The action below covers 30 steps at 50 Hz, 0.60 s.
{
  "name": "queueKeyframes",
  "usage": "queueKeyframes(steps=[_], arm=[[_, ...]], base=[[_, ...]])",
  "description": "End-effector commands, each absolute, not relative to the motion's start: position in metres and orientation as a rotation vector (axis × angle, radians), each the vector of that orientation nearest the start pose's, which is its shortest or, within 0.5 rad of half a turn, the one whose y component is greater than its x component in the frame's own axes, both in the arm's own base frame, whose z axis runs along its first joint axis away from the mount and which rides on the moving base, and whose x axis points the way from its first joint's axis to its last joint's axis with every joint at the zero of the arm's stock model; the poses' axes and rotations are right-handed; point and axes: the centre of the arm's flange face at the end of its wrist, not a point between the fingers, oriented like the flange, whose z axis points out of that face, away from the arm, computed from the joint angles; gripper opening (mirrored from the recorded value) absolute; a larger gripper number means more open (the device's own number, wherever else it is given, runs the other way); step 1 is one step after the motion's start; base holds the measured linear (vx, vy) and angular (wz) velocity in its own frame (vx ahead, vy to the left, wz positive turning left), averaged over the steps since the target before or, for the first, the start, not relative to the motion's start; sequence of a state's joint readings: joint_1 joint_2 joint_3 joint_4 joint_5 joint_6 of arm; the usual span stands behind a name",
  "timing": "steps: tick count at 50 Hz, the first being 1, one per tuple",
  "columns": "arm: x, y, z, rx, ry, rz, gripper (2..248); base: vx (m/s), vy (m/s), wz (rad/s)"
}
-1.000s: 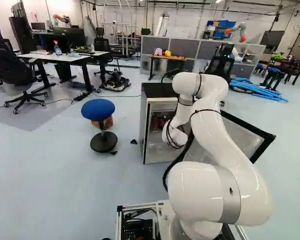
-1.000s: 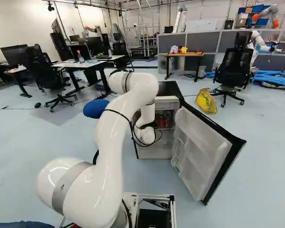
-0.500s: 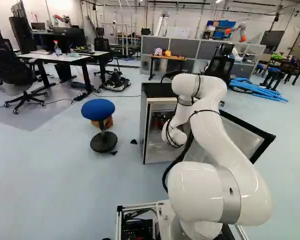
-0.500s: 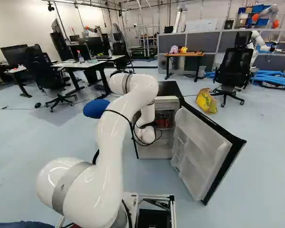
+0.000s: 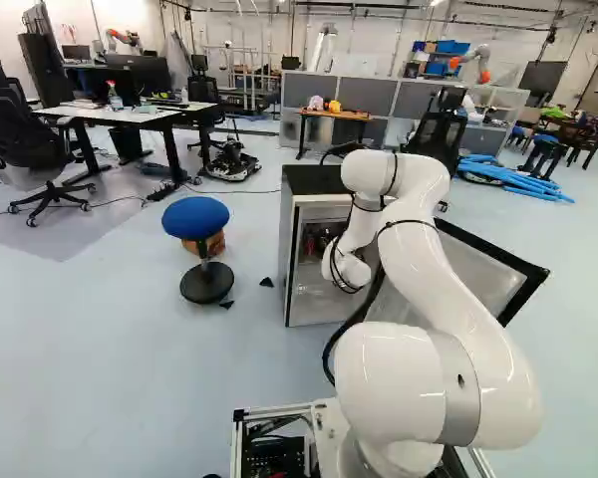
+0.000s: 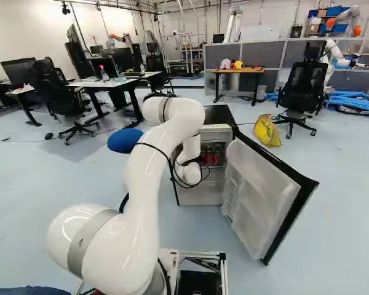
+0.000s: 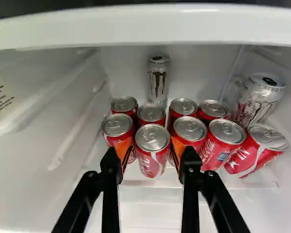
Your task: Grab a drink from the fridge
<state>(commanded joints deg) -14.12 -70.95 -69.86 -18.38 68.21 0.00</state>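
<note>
Evidently the mini fridge (image 5: 314, 183) has to be worked from straight in front, its door (image 6: 258, 187) swung wide and the white arm (image 6: 150, 178) reaching into the cavity. Keep that line: lifting early would risk the cavity's white front rim (image 7: 145, 26), so the way out should be level, after only enough rise to free the can's base from the shelf (image 7: 150, 184).

Deep inside, a tall white energy-drink can (image 7: 157, 85) stands upright behind the red ones; nothing calls for reaching that far. The likely target is the front red soda can (image 7: 153, 141), upright on the shelf between the fingers of the black gripper (image 7: 151, 149). Its neighbours crowd it: one red soda can (image 7: 117, 126) beside one finger, another (image 7: 189, 129) beside the other. The fingers stand apart, and I read them as open, not yet gripping.

Before closing, centre the can and ease forward so the orange pads (image 7: 122, 148) meet its straight wall, below the rim. Close slowly; a skewed squeeze could spin it or topple a neighbour.
</note>
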Motion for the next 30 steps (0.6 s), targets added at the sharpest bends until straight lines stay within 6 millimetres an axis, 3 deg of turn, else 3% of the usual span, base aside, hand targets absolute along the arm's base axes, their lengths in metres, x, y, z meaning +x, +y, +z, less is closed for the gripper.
queueKeyframes(steps=[23,24,30], arm=[[0.5783,-0.1182,0.0275,-2.577,-0.091,-1.713,130],[0.5783,-0.1182,0.0275,-2.577,-0.091,-1.713,98],[0.5783,-0.1182,0.0275,-2.577,-0.091,-1.713,92]], base=[[0.0,0.0,0.0],[0.0,0.0,0.0],[0.0,0.0,0.0]])
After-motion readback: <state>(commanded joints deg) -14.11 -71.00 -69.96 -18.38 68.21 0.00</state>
